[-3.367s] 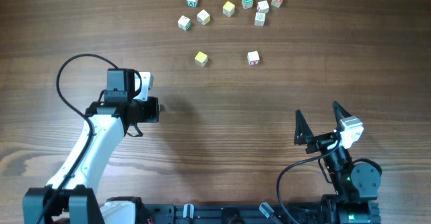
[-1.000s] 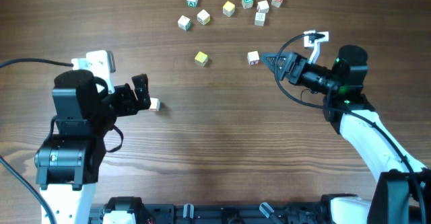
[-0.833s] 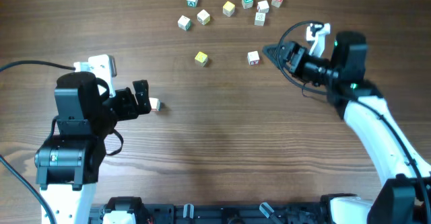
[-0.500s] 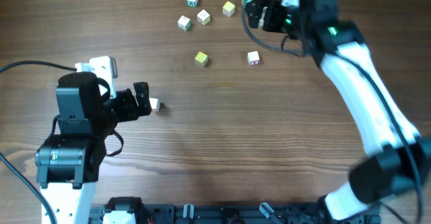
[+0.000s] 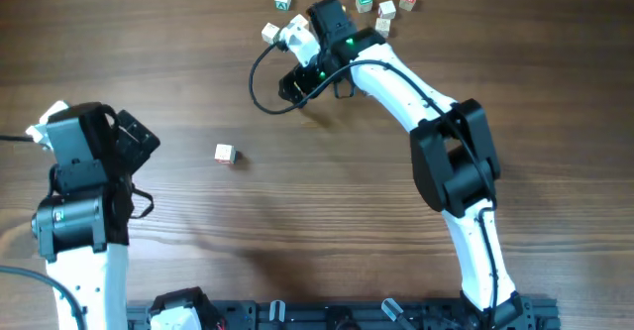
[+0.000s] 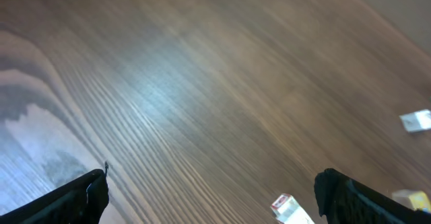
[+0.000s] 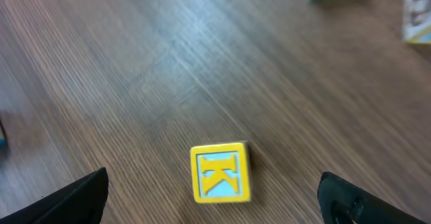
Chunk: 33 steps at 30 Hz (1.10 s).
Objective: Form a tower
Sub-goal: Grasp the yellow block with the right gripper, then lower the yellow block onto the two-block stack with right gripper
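The right fingers are spread wide and empty. A yellow wooden letter cube marked K lies between them on the brown wooden worktop. The left fingers are also spread and empty, set apart from a pale wooden cube with red marks. No tower stands yet (only loose cubes show). The likely hazard is that closing off-centre could twist the K cube or flick it away.
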Each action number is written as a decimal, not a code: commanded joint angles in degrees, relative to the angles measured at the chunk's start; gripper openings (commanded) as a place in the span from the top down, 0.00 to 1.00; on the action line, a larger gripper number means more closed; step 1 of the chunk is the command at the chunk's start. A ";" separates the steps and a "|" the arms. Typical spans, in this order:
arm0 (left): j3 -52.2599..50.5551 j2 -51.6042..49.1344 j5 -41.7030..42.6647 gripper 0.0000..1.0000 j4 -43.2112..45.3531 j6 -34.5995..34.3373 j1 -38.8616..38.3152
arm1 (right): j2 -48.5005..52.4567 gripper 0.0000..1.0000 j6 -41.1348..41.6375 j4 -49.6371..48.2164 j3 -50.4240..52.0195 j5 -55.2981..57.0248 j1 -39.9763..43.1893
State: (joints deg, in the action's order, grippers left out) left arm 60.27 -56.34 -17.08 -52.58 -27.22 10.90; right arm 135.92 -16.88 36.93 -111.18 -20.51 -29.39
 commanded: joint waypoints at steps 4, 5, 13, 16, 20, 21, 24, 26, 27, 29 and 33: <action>0.02 -6.93 0.76 0.00 -1.14 -1.36 1.81 | 5.31 0.12 -2.10 -1.86 -1.44 4.24 -2.40; 0.02 -7.21 0.76 0.00 -1.07 -1.36 1.81 | 5.14 0.15 -0.72 -2.36 -1.46 5.09 -2.56; 0.02 -7.58 9.07 0.00 -0.46 -1.73 1.81 | -2.91 0.73 16.26 -2.47 -1.55 5.46 -3.02; 2.71 -5.90 9.14 0.00 -2.45 -1.75 3.54 | -10.29 0.76 20.72 0.55 -1.55 -0.31 -3.08; 12.92 -1.29 9.14 0.00 -9.68 -1.81 12.83 | -13.42 0.75 30.99 2.89 -1.55 -9.42 -5.84; 13.53 -0.46 9.14 0.00 -10.29 -2.45 14.51 | -13.40 0.75 31.36 3.80 -1.53 -9.09 -7.67; 13.68 3.21 9.11 0.00 -13.57 -6.10 21.03 | -13.22 0.76 28.44 8.59 -1.18 8.72 -16.02; 13.64 3.23 9.14 0.00 -14.58 -6.12 21.64 | -12.57 0.75 22.36 9.46 -0.55 11.78 -19.74; 13.62 2.78 9.16 0.00 -14.62 -6.29 21.64 | -12.15 0.72 19.06 9.20 -0.28 11.82 -21.40; 13.62 1.01 10.91 0.00 -14.49 -6.27 21.64 | -11.15 0.69 12.50 8.22 0.11 12.28 -24.22; 13.62 -4.22 11.54 0.00 -14.60 -6.25 21.64 | -6.73 0.76 8.04 7.52 0.11 16.33 -26.27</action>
State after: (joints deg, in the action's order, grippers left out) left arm 73.67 -57.78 -6.68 -67.11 -32.53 32.05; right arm 125.71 -3.57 44.53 -111.74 -8.16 -55.27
